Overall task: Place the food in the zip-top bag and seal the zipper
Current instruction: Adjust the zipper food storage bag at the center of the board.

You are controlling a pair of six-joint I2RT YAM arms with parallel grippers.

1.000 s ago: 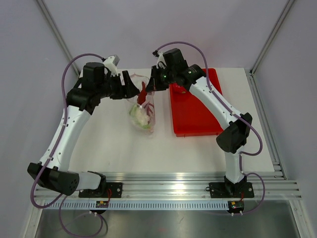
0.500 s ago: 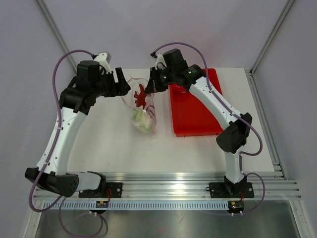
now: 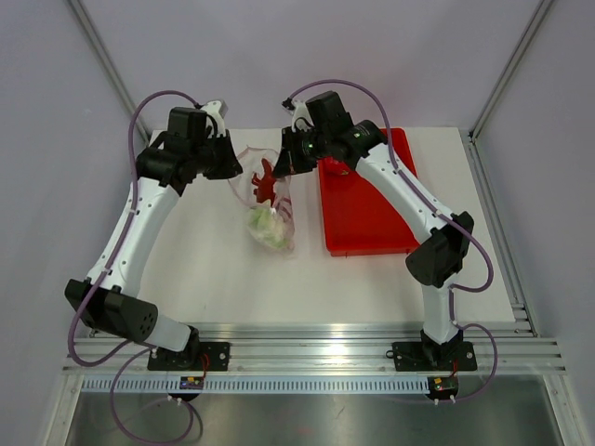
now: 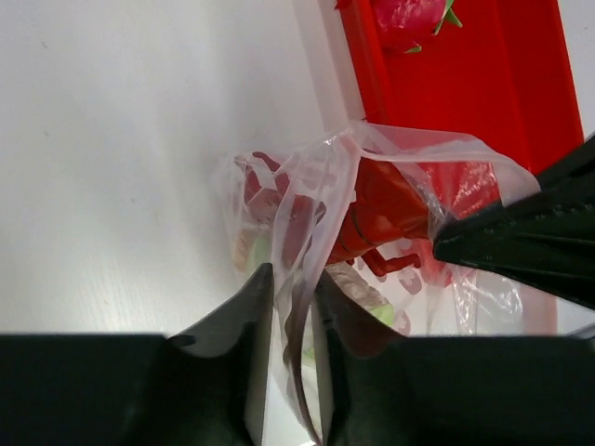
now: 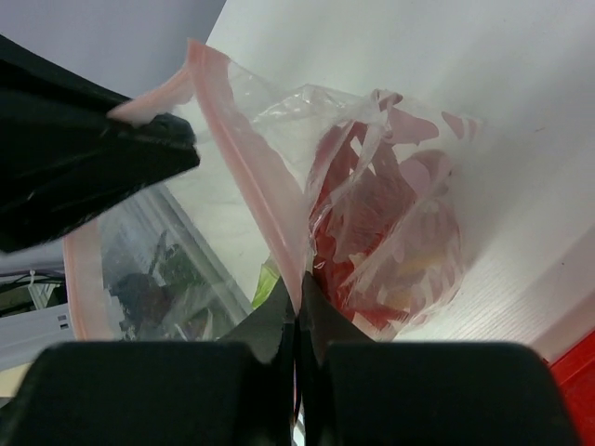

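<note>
The clear zip-top bag (image 3: 270,209) hangs over the table between my two grippers, its mouth upward. The food sits inside it: a dark-red lobster-like piece (image 3: 264,182) high up, white and green pieces (image 3: 267,226) at the bottom. My left gripper (image 3: 238,167) is at the left end of the rim. In the left wrist view it (image 4: 293,297) has closed to a narrow slot with the bag film (image 4: 316,186) pinched in it. My right gripper (image 3: 284,165) holds the right end. In the right wrist view it (image 5: 297,302) is shut on the pink zipper (image 5: 251,177), with the red lobster-like piece behind.
A red tray (image 3: 363,200) lies on the table just right of the bag, under the right arm. A pink dragon fruit (image 4: 409,14) rests at its far end. White table surface lies left of and in front of the bag.
The left gripper, open and just left of the bag before, has moved in onto the left end of the rim and its jaws have closed. The right gripper has kept its hold.
</note>
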